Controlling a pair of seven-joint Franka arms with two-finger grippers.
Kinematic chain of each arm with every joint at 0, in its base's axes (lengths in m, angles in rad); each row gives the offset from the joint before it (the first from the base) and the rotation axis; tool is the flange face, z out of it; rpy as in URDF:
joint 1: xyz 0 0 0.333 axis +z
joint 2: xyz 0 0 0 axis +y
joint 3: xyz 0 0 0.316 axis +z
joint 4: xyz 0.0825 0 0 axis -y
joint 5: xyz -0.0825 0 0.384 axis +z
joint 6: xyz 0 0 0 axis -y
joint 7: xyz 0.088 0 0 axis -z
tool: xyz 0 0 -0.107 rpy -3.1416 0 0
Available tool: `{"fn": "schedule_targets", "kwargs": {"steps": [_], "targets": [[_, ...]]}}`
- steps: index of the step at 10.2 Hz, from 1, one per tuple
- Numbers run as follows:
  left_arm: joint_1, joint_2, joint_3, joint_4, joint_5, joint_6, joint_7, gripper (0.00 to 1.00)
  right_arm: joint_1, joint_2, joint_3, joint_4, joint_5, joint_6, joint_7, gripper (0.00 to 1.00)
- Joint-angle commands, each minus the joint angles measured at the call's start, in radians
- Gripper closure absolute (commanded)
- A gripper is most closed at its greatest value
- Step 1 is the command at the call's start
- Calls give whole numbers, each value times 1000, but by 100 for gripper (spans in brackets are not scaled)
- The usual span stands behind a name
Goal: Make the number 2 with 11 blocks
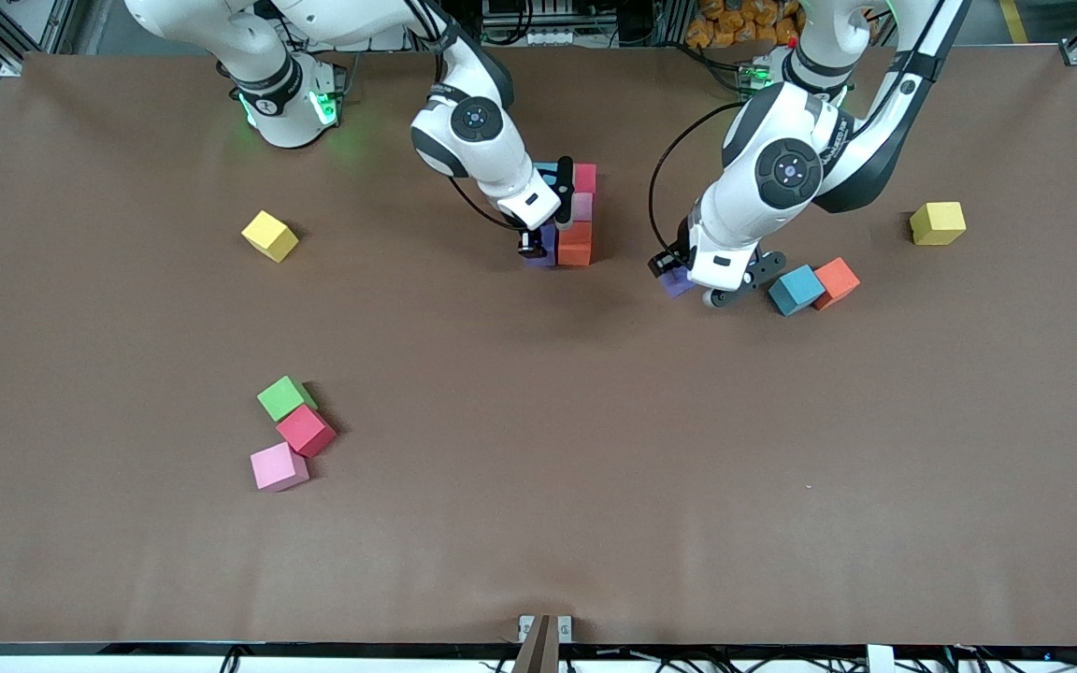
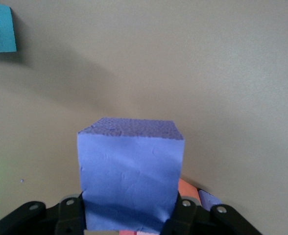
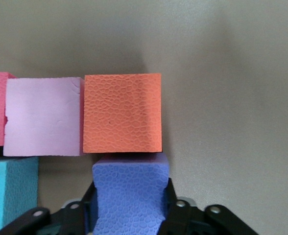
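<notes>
Brown tabletop before you: the half-built number 2 sits mid-table. Your right gripper pinches a purple cube against its orange block; release next. Your left gripper clamps another purple cube, awaiting placement.

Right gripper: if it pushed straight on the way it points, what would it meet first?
The right gripper has a purple cube between its fingers; straight ahead lies the table top, and beside it the orange cube, which that purple cube seems to touch already.
</notes>
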Motion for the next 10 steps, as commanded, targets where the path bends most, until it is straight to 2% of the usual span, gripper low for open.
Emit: {"fn": "schedule_targets", "kwargs": {"steps": [1, 4, 7, 10], "targets": [[13, -21, -12, -6, -21, -24, -12, 100, -1, 7, 6, -13, -21, 7, 27, 0], [13, -20, -12, -6, -21, -24, -13, 100, -16, -15, 7, -13, -18, -2, 32, 0], [9, -20, -13, -4, -22, -24, -57, 100, -48, -98, 16, -10, -10, -137, 26, 0], [-6, -17, -16, -1, -59, -24, -136, 100, -70, -134, 24, -7, -4, -206, 23, 0]]}}
